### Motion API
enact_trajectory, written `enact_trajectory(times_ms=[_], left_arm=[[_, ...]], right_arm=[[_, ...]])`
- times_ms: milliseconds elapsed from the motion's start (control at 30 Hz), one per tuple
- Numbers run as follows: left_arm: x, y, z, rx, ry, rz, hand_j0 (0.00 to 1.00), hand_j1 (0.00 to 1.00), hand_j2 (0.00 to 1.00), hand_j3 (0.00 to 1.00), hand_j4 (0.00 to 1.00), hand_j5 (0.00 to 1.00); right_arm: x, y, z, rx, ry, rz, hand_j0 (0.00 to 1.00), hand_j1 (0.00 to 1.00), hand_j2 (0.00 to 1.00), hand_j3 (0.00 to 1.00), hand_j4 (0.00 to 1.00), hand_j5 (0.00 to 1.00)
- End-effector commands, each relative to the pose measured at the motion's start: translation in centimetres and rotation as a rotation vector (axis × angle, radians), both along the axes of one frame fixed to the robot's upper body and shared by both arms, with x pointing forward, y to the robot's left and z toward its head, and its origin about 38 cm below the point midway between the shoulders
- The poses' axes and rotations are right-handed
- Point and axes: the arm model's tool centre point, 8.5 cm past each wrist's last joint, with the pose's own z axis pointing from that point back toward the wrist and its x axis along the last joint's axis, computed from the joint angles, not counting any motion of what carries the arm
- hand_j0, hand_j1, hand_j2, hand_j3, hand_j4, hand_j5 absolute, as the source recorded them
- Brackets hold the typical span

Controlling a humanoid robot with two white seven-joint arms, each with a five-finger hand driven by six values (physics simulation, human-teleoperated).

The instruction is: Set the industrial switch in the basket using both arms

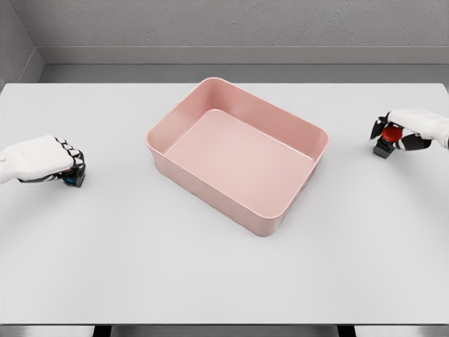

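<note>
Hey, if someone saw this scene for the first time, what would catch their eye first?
The big pink basket in the middle of the white table, set at an angle with nothing in it. Then the two white hands at the edges: the right hand curled around a red-topped switch, the left hand closed over a small dark object.

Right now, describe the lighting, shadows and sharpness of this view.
Head view: even, diffuse light, no glare on the table; soft shadow inside the basket along its back-right wall; render is slightly soft, so the switch under the right hand and the item under the left hand lack detail.
</note>
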Motion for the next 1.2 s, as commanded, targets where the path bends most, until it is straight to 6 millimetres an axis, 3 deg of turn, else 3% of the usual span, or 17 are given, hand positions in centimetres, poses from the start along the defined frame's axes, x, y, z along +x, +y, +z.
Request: enact_trajectory(times_ms=[0,300,500,600,700,800,900,1167], left_arm=[[0.1,0.0,0.1,-0.007,-0.004,0.001,0.38,0.38,0.38,0.38,0.38,0.38],[0.4,-0.6,1.1,-0.075,-0.02,0.001,0.29,0.29,0.29,0.29,0.29,0.29],[1.3,-2.0,1.7,-0.154,-0.037,-0.007,0.29,0.29,0.29,0.29,0.29,0.29],[2.6,-2.1,3.4,-0.224,-0.064,0.008,0.29,0.29,0.29,0.29,0.29,0.29],[3.6,-1.6,4.5,-0.298,-0.077,0.04,0.29,0.29,0.29,0.29,0.29,0.29],[4.3,-3.6,5.1,-0.412,-0.081,0.015,0.3,0.3,0.3,0.3,0.3,0.3],[4.6,-4.2,6.0,-0.473,-0.087,0.005,0.3,0.3,0.3,0.3,0.3,0.3],[5.1,-3.8,8.6,-0.572,-0.124,0.009,0.3,0.3,0.3,0.3,0.3,0.3]], right_arm=[[0.0,-0.2,0.1,-0.002,-0.002,-0.001,0.5,0.5,0.5,0.5,0.5,0.5],[0.2,-1.4,2.1,-0.022,-0.036,-0.021,0.5,0.5,0.5,0.5,0.5,0.5],[0.8,-1.6,3.9,-0.025,-0.072,-0.026,0.5,0.5,0.5,0.5,0.5,0.5],[1.0,-1.5,4.7,-0.022,-0.088,-0.025,0.5,0.5,0.5,0.5,0.5,0.5],[1.2,-0.7,5.6,-0.021,-0.113,-0.001,0.5,0.5,0.5,0.5,0.5,0.5],[1.1,0.6,6.1,-0.019,-0.129,0.035,0.5,0.5,0.5,0.5,0.5,0.5],[1.2,0.7,6.6,-0.019,-0.141,0.037,0.5,0.5,0.5,0.5,0.5,0.5],[1.7,1.6,9.5,-0.013,-0.205,0.051,0.51,0.51,0.51,0.51,0.51,0.51]])
